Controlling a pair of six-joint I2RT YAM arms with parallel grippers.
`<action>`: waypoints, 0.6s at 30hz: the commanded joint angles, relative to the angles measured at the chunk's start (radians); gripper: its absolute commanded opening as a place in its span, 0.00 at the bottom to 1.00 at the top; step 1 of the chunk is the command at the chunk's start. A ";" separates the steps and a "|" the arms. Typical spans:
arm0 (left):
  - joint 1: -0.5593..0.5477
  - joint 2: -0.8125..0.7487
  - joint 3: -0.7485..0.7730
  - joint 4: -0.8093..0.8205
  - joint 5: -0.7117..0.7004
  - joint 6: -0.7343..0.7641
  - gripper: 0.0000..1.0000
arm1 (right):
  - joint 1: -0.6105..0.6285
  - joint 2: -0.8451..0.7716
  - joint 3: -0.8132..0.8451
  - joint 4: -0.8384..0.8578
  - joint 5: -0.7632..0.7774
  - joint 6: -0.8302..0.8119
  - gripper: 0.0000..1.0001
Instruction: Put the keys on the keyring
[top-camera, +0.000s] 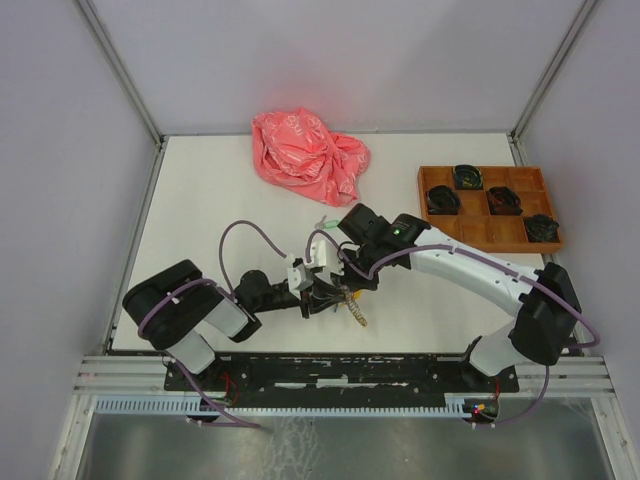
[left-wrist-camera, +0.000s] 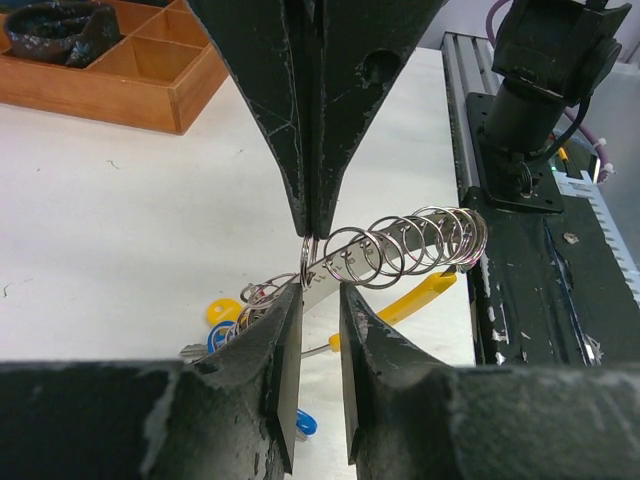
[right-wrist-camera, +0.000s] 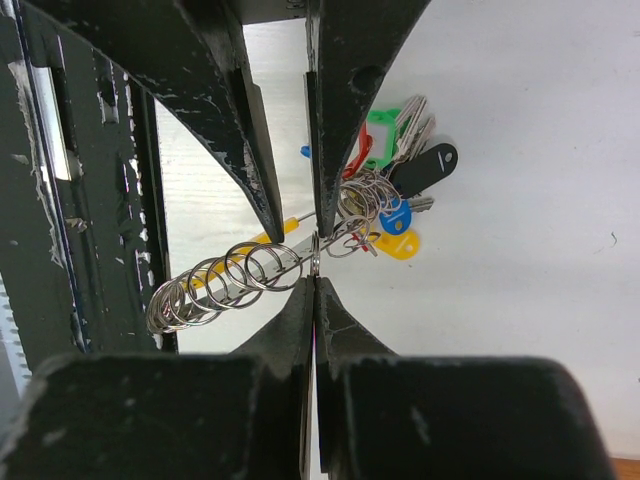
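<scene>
My right gripper (right-wrist-camera: 314, 282) squeezes one ring (right-wrist-camera: 315, 258) tight. My left gripper (left-wrist-camera: 320, 292) sits narrow round the metal strip (left-wrist-camera: 337, 264); I cannot tell if it grips. The keys (right-wrist-camera: 410, 120) lie near mid-table, toward the front. I should pull slowly, straight.

The top camera sits high above and behind the base rail (top-camera: 340, 372) and looks down and forward, far enough off to take in the whole table (top-camera: 200, 200). The left wrist camera rides low and very near, looking out through the left gripper (left-wrist-camera: 320, 300) toward the robot's right side — the right arm's base (left-wrist-camera: 545, 120) and a corner of the wooden tray (left-wrist-camera: 150, 95) lie beyond. The right wrist camera looks steeply down past the right gripper (right-wrist-camera: 313, 283) at the tabletop. Both wrist views share the coil of rings (left-wrist-camera: 410, 245) and the keys (right-wrist-camera: 408, 125), seen from opposite sides; the top view shows that spot small, near mid-table.
</scene>
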 joint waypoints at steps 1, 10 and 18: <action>-0.005 -0.003 0.034 0.099 0.009 0.007 0.27 | 0.015 0.015 0.043 0.008 -0.015 -0.023 0.01; -0.006 -0.069 0.003 0.040 -0.067 0.062 0.26 | 0.020 0.026 0.038 0.001 -0.004 -0.039 0.01; -0.006 -0.099 0.013 0.033 -0.076 0.053 0.25 | 0.024 0.035 0.044 0.008 -0.019 -0.047 0.01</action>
